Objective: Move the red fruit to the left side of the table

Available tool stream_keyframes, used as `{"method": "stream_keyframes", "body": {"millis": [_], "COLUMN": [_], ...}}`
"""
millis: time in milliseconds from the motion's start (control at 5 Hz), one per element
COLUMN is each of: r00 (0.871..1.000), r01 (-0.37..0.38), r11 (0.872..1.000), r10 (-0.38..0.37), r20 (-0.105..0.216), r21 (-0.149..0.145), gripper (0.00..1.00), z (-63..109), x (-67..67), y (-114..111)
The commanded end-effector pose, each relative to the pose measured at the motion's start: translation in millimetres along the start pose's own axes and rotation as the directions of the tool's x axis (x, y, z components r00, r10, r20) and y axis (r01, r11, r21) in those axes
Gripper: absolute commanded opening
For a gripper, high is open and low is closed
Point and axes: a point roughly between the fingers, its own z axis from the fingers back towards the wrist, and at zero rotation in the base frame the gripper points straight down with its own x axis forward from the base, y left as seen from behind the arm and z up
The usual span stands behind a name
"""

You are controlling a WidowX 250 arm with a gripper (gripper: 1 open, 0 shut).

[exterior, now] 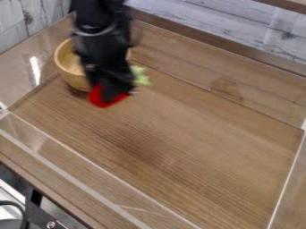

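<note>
The gripper (109,93) is hanging over the left half of the worktop (203,143), directly in front of the wooden bowl (68,64), and that closeness is the main risk. The arm is covering most of the bowl, so a lowering move made from here is likely to clip the bowl's near rim, or to drop the red fruit (109,97) against the rim, where it could roll inside beside the green block (140,77), which is hidden behind the arm. The fruit is round, so if it is let go from any height above the wood it may roll off toward the low clear wall (36,139) or back toward the middle. A release low over bare wood, clear of the bowl, looks safest.

The gripper is pointing steeply downward with its jaws drawn in tight, pinching the red fruit between its fingertips. The fruit is showing as a bright red lump under the dark fingers. It seems to be riding just above the wood rather than resting on it, though blur is making that hard to confirm.
</note>
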Motion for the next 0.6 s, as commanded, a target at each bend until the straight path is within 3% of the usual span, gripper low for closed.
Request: {"method": "stream_keyframes", "body": {"millis": [0,200,400], "r00": [1.000,0.998,0.996], "r01": [-0.021,-0.055,-0.091], "r11": [1.000,0.998,0.996], "r10": [0.020,0.055,0.091], "r20": [0.012,0.000,-0.013], "r21": [0.016,0.015,0.015], "gripper": [0.00,0.00,0.00], "z": [-11.0,-28.8,-45.1], "x": [-12.2,-26.8,-32.3], "y": [30.5,55.5,60.1]}}
